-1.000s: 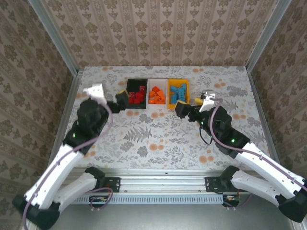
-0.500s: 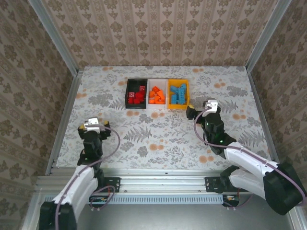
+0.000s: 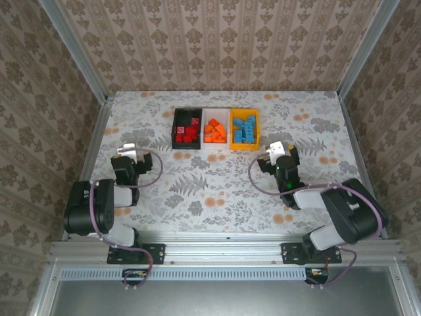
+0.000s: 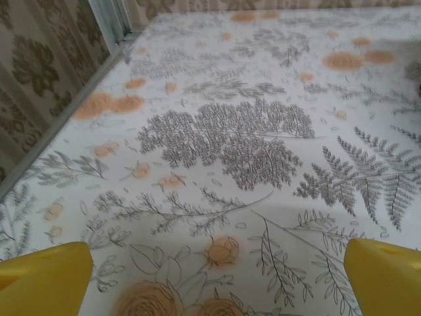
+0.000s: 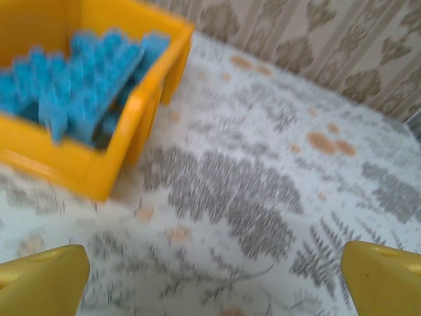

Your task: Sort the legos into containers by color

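Lab test booth: aluminium-framed wallpaper panels point(image 3: 217, 39) around floral table point(image 3: 217, 181).

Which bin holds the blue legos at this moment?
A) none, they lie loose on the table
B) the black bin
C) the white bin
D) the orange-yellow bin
D: seen from above, the blue legos lie piled inside the orange-yellow bin, the rightmost of the three, and the right wrist view shows the same.

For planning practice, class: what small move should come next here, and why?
Probably none beyond parking the arms: red legos sit in the black bin, orange legos in the white bin, blue legos in the yellow bin; left hand and right hand are open, empty.
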Robot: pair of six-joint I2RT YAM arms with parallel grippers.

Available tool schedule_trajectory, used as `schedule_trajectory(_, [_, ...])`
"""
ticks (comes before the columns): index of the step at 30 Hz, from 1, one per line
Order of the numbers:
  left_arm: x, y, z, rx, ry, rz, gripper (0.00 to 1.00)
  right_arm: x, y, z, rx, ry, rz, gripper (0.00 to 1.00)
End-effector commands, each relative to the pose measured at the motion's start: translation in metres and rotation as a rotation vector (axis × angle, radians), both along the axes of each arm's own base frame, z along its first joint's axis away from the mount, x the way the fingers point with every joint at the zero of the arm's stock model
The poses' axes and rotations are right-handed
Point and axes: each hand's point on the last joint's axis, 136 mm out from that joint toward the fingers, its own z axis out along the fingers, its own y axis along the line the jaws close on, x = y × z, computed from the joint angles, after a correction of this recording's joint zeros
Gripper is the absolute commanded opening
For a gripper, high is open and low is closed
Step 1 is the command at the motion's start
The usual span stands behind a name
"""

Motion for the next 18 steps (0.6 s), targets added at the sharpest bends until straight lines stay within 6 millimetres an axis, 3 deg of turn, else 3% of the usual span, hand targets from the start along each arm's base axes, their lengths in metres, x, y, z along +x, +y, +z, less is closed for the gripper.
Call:
schedule_trajectory(1, [0.022,-0.016,0.016,0.006,-0.025,-0.092,1.0,0.012,-0.006,0.027,0.035,-0.089,-0.011,1.0])
schedule_trajectory(5, [0.02,-0.017,0.014,0.004,0.0,-0.097,1.0,0.008,-0.045,0.031,0.231,-0.128,-0.089,1.0])
schedule_trajectory(8, [0.02,-0.017,0.014,0.006,-0.001,-0.095,1.0,0.007,-0.073,0.016,0.338,-0.161,-0.153,1.0])
schedule_trajectory(10, [0.021,-0.018,0.015,0.008,-0.004,-0.096,1.0,0.018,-0.073,0.018,0.336,-0.141,-0.152,1.0])
schedule_trajectory(11, [0.021,-0.018,0.014,0.01,-0.003,-0.097,1.0,0.025,-0.073,0.005,0.337,-0.023,-0.17,1.0])
schedule_trajectory(12, [0.021,-0.018,0.015,0.011,-0.002,-0.099,1.0,0.032,-0.073,0.004,0.364,-0.008,-0.146,1.0])
schedule_trajectory(18, [0.022,-0.021,0.013,0.027,0.007,-0.104,1.0,0.031,-0.076,0.006,0.379,-0.017,-0.146,1.0])
